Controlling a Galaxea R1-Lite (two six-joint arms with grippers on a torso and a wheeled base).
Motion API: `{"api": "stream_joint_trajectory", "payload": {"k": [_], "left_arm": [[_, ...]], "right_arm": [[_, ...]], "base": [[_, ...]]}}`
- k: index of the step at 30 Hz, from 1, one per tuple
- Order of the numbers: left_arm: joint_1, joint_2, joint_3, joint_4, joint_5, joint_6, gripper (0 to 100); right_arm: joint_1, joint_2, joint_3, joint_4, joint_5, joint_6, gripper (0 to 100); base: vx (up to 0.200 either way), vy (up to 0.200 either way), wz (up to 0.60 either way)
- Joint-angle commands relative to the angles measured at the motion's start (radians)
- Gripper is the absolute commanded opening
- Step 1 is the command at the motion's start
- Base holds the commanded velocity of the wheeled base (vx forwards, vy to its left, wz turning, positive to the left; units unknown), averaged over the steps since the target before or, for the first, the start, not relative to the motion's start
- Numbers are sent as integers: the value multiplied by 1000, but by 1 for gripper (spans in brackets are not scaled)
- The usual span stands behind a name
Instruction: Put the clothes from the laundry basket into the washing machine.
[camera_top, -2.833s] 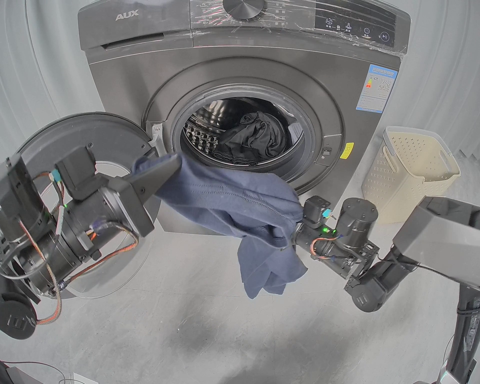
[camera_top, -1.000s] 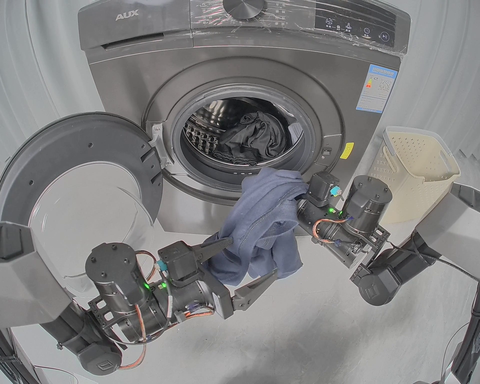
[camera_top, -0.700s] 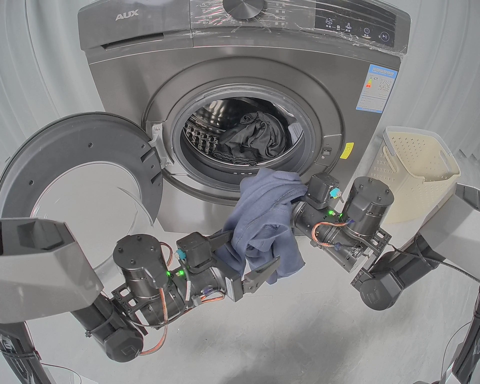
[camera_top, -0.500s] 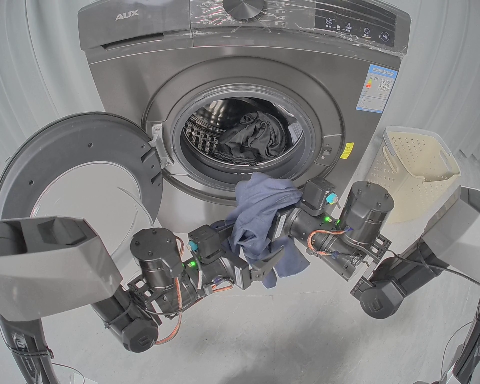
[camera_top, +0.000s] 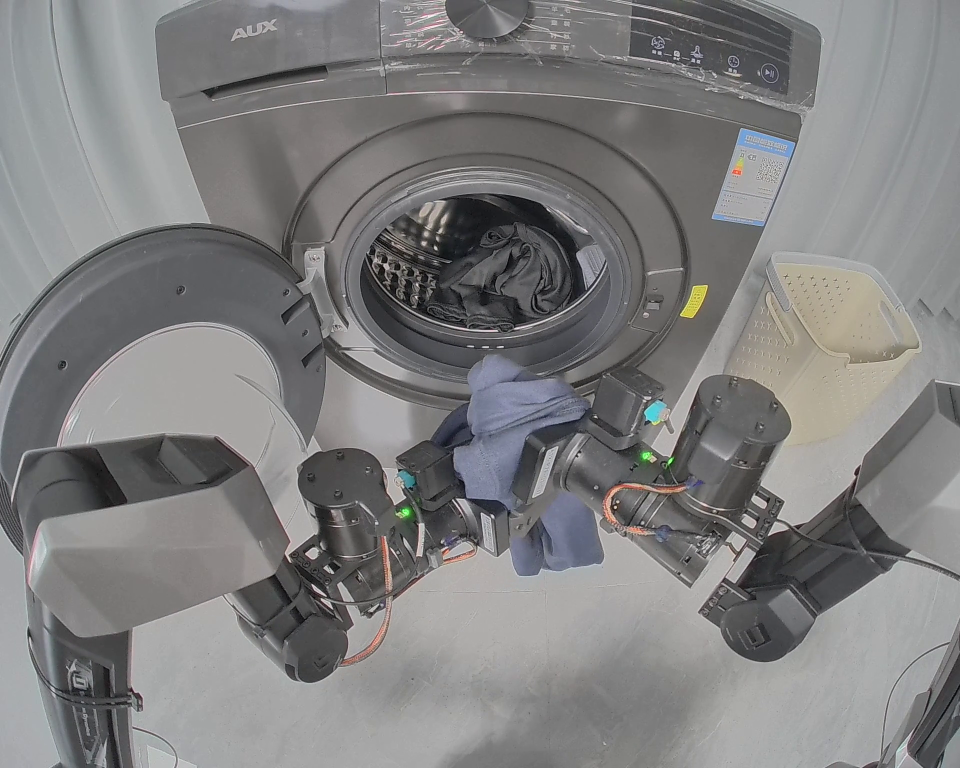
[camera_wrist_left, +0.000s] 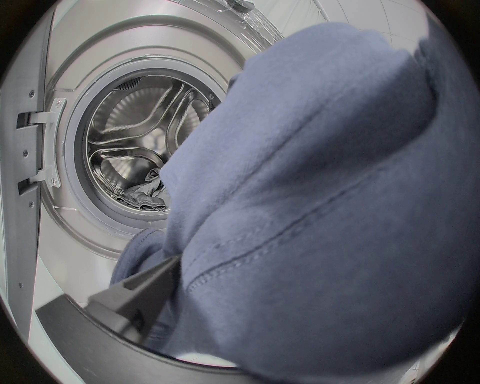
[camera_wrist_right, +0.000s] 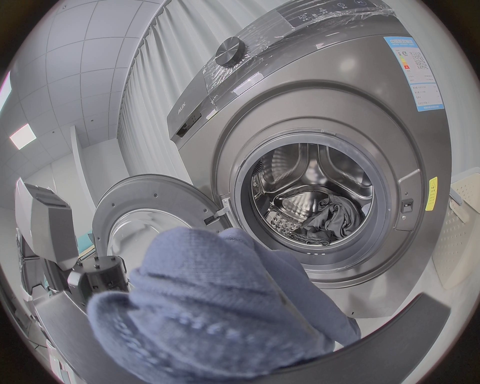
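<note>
Noted left gripper (camera_top: 505, 530) closer in than 0.5 s ago, now just beside right gripper (camera_top: 535, 470), below the washing machine (camera_top: 480, 120) opening. Bunched tighter between both, outside the drum: blue garment (camera_top: 515, 410), soft knit, stitched seams, lumpy. Right clamped on it; left's grip impossible to tell. Inside ribbed steel drum, 1 dark crumpled garment (camera_top: 505, 275). Perforated cream laundry basket (camera_top: 830, 340) at right.

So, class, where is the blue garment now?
Head view, centre: the garment is bunched just below the open drum, left of the basket.
</note>
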Motion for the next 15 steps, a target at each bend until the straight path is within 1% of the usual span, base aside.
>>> {"api": "stream_joint_trajectory", "payload": {"k": [1, 4, 6, 7, 9, 10, 12, 13, 15], "left_arm": [[1, 20, -23, -3, 4, -2, 0], [4, 20, -41, -6, 9, -5, 0], [16, 15, -50, -6, 26, -5, 0], [16, 14, -52, -6, 26, -5, 0], [33, -2, -44, -6, 36, -6, 0], [39, -26, -33, -9, 41, -8, 0], [47, -72, 10, -9, 45, -10, 0], [47, -87, 25, -10, 45, -11, 0], [47, -87, 25, -10, 45, -11, 0]], "right_arm": [[5, -2, 2, -2, 0, 5, 0], [2, -4, 14, -3, 0, 5, 0], [-14, -9, 19, -3, 0, 5, 0], [-15, -12, 21, -3, 0, 5, 0], [-44, -30, 34, -2, 0, 5, 0], [-78, -32, 40, -2, 0, 5, 0], [-113, -30, 53, -2, 0, 5, 0], [-124, -30, 62, -2, 2, 5, 0], [-124, -30, 62, -2, 2, 5, 0]], "base": [[0, 0, 0], [0, 0, 0], [0, 0, 0], [0, 0, 0], [0, 0, 0], [0, 0, 0], [0, 0, 0], [0, 0, 0], [0, 0, 0]]}}
